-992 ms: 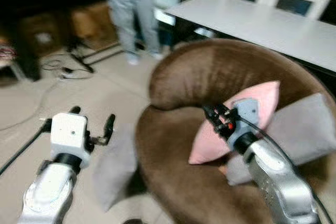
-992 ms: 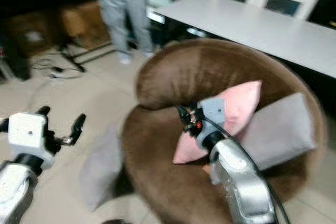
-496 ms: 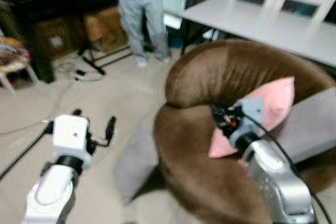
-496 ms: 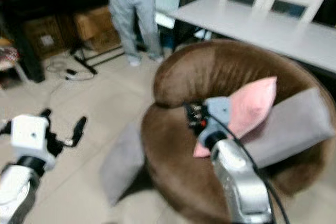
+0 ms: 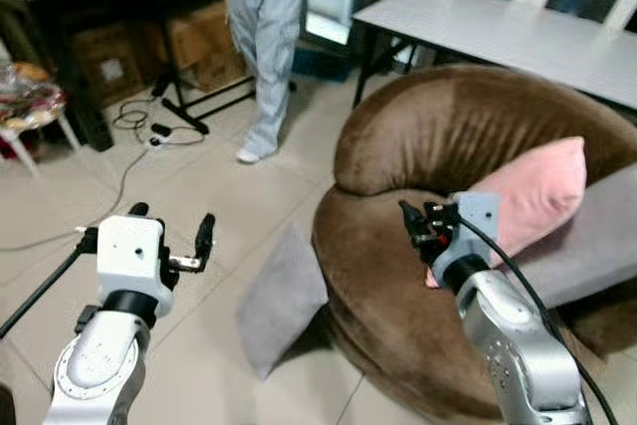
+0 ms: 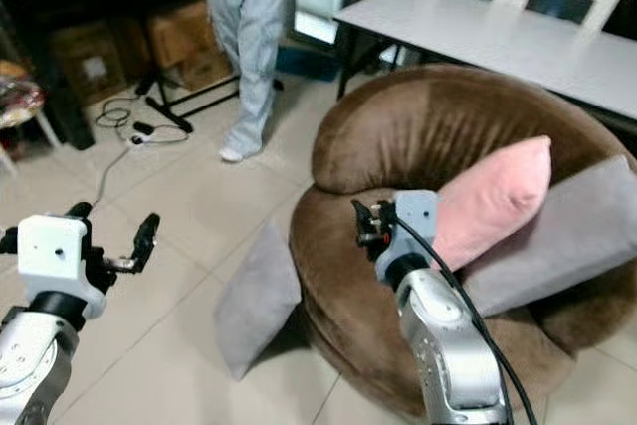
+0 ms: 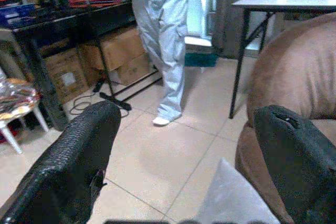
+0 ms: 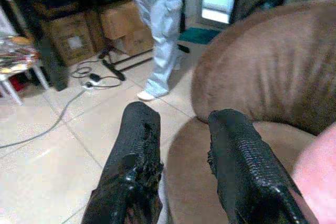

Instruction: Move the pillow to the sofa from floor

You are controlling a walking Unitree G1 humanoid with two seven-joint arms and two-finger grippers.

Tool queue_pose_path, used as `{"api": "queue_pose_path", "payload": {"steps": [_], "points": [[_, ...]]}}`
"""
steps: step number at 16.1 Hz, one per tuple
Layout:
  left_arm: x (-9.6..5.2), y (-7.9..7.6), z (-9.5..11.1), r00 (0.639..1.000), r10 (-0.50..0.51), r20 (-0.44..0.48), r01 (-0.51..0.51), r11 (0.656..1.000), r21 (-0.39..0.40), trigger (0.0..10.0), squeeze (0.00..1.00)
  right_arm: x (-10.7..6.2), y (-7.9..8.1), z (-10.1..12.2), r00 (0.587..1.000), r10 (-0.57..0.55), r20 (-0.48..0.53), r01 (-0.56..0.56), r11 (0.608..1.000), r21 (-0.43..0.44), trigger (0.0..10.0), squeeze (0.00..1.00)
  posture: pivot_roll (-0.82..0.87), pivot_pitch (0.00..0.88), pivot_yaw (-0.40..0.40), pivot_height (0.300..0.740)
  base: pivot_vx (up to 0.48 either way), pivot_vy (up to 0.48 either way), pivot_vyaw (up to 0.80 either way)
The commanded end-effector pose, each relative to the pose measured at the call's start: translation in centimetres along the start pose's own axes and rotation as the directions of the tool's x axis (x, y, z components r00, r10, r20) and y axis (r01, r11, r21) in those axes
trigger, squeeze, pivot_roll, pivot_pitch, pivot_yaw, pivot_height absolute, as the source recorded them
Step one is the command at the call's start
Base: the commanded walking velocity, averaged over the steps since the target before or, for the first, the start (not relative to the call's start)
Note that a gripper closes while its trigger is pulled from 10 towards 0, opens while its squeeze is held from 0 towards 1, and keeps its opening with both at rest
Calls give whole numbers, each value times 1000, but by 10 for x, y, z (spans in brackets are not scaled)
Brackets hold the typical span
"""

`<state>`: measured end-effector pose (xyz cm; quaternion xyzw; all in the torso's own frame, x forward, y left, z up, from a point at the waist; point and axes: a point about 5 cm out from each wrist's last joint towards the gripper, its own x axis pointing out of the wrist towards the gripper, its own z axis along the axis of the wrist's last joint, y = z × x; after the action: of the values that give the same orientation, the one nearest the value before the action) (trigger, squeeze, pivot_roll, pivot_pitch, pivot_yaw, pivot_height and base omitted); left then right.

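Since a second ago the head camera has swung and sharpened, so the sofa now sits further right in frame, while both arms have moved a little, still raised. From the left eye view, the grey pillow (image 5: pixel 282 298) leans on the floor (image 5: pixel 189 206) against the front of the brown sofa (image 5: pixel 438 136), between the two arms; the left end effector (image 5: pixel 169 233) hovers over the tiles, well apart from it, fingers spread wide. The right end effector (image 5: pixel 415 224) hangs above the sofa seat with its fingers a little apart, holding nothing; a pink cushion (image 5: pixel 532 196) and a grey cushion (image 5: pixel 597 236) already lie on the seat. From the right eye view, a person (image 6: pixel 249 37) stands beyond, near cables (image 6: pixel 129 131) on the floor, and a white table (image 6: pixel 518 37) stands behind the sofa. The left wrist view shows a grey corner of the pillow low between its open fingers (image 7: pixel 73 156). The right wrist view looks past its fingers (image 8: pixel 134 156) at the sofa back. Likely risks: a one-handed pinch on the soft pillow could slip, and bending down close to the sofa might bump the right arm into it.
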<state>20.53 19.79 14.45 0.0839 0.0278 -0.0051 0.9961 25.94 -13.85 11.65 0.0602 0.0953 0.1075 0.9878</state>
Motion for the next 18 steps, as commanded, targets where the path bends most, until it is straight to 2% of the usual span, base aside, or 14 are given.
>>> {"api": "queue_pose_path", "payload": {"steps": [1,2,3,4,5,8,10,12,16,18], "points": [[1,-1,0,1000,9,1,-9,1000,-20,10000,0,1,-3,4,1000,-7,17,7,1000,-3,10000,0,-9,0,-53,740,0,0,0],[2,-1,1,1000,2,3,-2,999,-38,10000,463,1,-2,3,1000,-1,16,1,1000,0,10000,0,-7,0,-53,740,0,0,0],[2,-3,1,1000,-9,7,9,999,-50,10000,612,0,-2,3,1000,2,13,-1,1000,-8,10000,0,-7,0,-53,740,0,0,0],[2,-3,2,1000,-9,10,10,999,-45,10000,1000,0,-4,3,1000,-13,16,14,997,-69,10000,686,-7,0,-53,740,0,0,0],[3,-2,3,1000,-10,16,11,999,-32,10000,1000,0,-8,5,998,-35,48,42,987,-153,10000,1000,-6,0,-51,740,0,0,0],[3,0,5,999,-7,32,8,999,-31,10000,1000,0,-7,9,996,24,88,-13,992,-128,10000,1000,-8,0,-48,740,0,0,0],[2,0,6,999,-7,40,9,999,-35,10000,1000,-1,-3,9,994,51,92,-37,988,-152,10000,1000,-8,0,-48,740,0,0,781],[2,1,7,999,-5,43,6,999,-38,10000,1000,0,3,10,991,87,100,-72,987,-145,10000,1000,0,0,-52,740,268,0,775],[1,2,7,999,-3,44,5,999,-40,10000,1000,2,5,8,992,94,86,-85,991,-106,10000,1000,3,0,-52,740,283,0,0],[1,1,6,999,-5,44,7,999,-42,10000,1000,0,9,8,986,145,81,-134,982,-136,10000,1000,3,0,-53,740,287,0,0]]}}
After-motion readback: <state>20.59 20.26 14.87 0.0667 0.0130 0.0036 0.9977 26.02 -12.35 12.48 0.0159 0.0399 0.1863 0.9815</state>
